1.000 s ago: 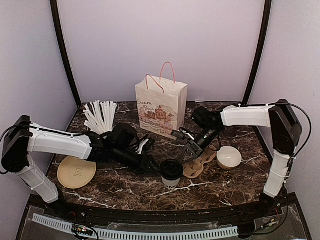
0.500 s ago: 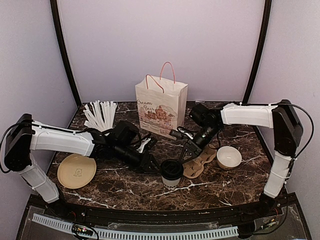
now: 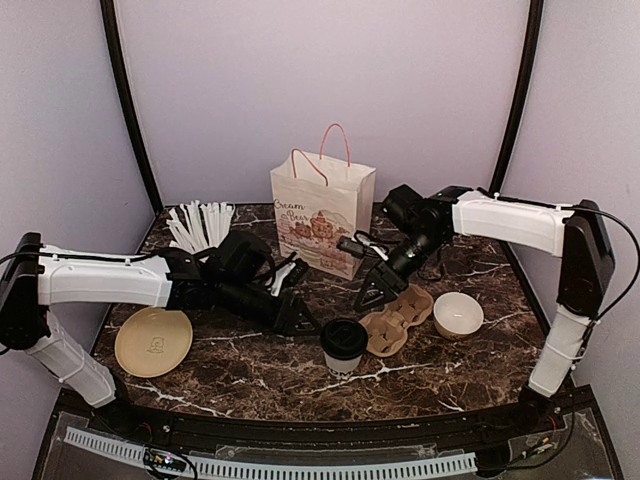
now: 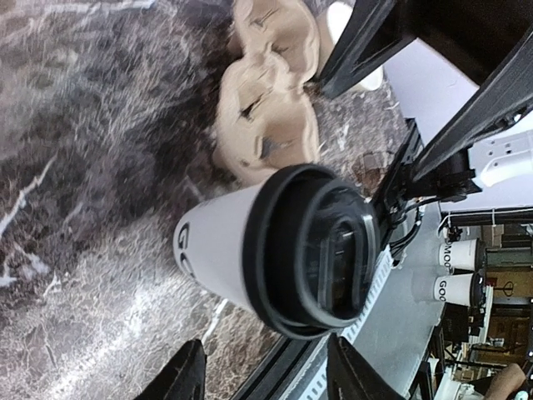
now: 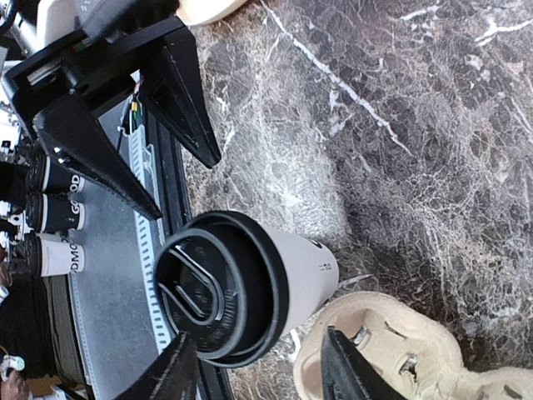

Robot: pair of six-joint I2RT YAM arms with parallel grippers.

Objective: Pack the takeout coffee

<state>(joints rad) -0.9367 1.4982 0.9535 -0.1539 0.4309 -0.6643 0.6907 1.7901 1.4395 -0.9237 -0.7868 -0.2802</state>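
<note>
The takeout coffee, a white paper cup with its black lid on, stands upright near the table's front middle. My left gripper is open and empty just left of it. In the left wrist view the cup and lid lie ahead of the spread fingers, with the gripper clear of them. My right gripper is open and empty above and behind the cup. In the right wrist view the gripper looks down on the lidded cup.
A brown cardboard cup carrier lies right of the cup, and a low white bowl is further right. A printed paper bag stands at the back middle. A cup of white straws and a tan disc are at the left.
My right gripper has lifted away from the lidded cup and pulled back toward the bag. My left gripper has drawn slightly back from the cup. The cup has not moved.
</note>
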